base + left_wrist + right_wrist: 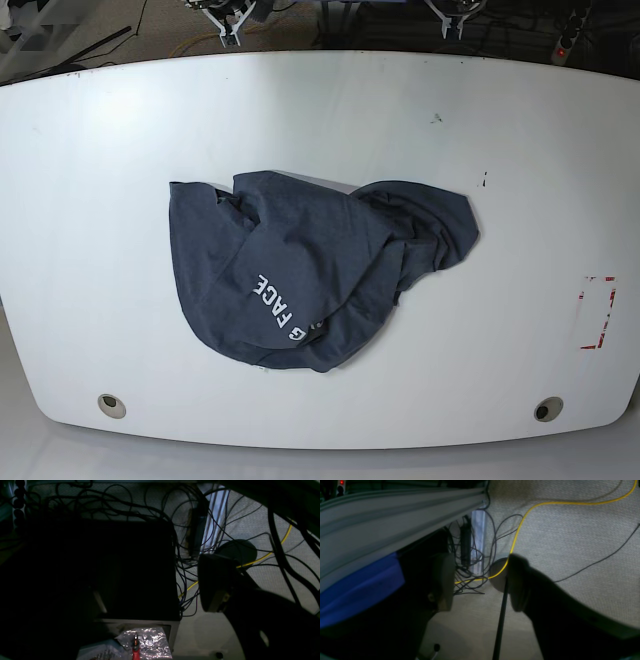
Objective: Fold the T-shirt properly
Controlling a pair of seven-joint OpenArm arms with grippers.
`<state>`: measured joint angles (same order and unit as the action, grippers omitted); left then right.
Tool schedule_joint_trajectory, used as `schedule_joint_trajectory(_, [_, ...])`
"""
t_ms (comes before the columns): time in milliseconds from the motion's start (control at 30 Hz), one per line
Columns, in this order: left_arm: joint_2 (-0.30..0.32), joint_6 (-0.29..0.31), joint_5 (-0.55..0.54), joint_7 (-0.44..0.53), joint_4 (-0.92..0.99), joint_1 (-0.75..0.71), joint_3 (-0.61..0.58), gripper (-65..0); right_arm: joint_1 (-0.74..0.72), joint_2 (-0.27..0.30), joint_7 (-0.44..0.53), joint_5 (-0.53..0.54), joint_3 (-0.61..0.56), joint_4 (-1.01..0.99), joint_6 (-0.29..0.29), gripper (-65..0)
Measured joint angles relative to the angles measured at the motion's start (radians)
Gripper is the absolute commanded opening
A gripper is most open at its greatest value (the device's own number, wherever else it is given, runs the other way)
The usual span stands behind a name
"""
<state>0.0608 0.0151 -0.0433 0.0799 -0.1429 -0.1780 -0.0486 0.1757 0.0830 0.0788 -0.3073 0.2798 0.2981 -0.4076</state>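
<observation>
Lying crumpled mid white table (90, 200): T-shirt (310, 270); cables (140, 507) on carpet.

I see the T-shirt (310, 275) lying bunched up in the middle of the table (90, 200). Both grippers (232, 22) (452, 18) sit behind the far edge, I think, well apart from it.
</observation>
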Motion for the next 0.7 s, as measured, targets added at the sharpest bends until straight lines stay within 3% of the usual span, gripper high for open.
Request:
schedule_joint_trajectory(33, [0.0,0.0,-0.003,0.008,-0.02,0.012,-0.002,-20.6,-0.002,-0.005,-0.019,-0.003,0.0,0.007,0.005,-33.1])
schedule_joint_trajectory(267, [-0.005,0.0,-0.003,0.012,-0.006,0.009,-0.002,-20.6,-0.014,-0.005,0.046,0.0,0.0,0.002,0.004,-33.1])
schedule_joint_trajectory(700, [-0.005,0.0,-0.003,0.012,-0.005,0.006,-0.002,-20.8,-0.011,-0.005,0.049,0.0,0.003,0.003,0.004,-33.6])
